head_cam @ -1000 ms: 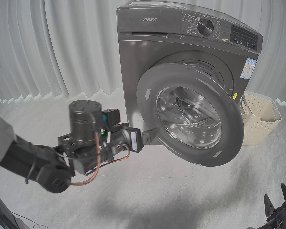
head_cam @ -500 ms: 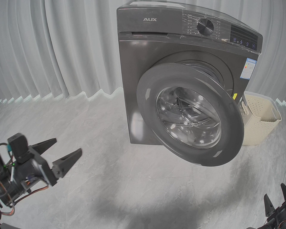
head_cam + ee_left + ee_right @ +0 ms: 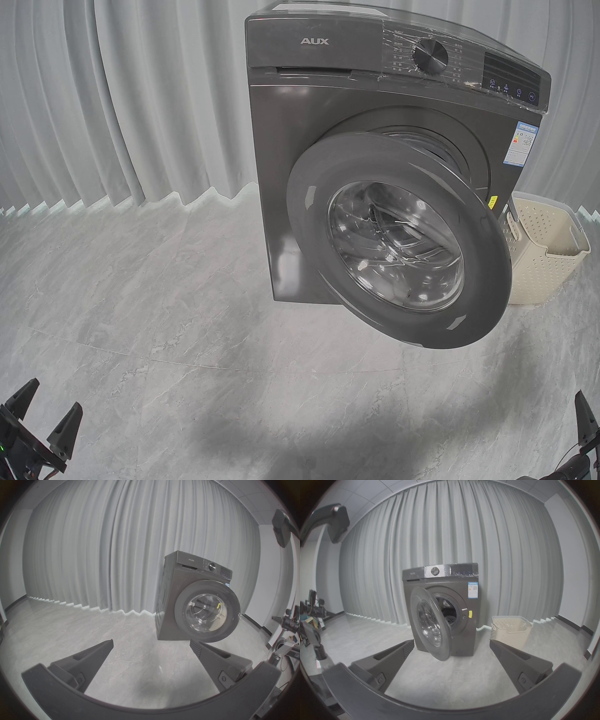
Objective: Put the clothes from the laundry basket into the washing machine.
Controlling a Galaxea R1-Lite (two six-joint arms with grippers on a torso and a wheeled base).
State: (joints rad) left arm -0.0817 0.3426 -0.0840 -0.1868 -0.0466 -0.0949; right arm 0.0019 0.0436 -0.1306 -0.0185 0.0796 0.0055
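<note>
The grey washing machine (image 3: 325,125) stands ahead against the curtain, its round door (image 3: 400,244) swung wide open toward me. The drum opening (image 3: 448,609) behind the door looks dark. A cream perforated laundry basket (image 3: 550,250) sits on the floor just right of the machine; it appears again as the basket (image 3: 511,628) in the right wrist view. My left gripper (image 3: 53,397) hangs low at the near left, far from the door, open and holding nothing. My right gripper (image 3: 449,642) is low at the near right, open and holding nothing, with one of its fingertips (image 3: 580,406) at the picture's edge.
Pale marble-patterned floor (image 3: 219,350) stretches between me and the machine. A pleated grey curtain (image 3: 125,94) closes off the back. Equipment on stands (image 3: 287,627) is off to one side of the room.
My left arm has drawn back from the door's edge, to the near left, with its fingers open. The door has stayed open. The right gripper has shifted slightly.
</note>
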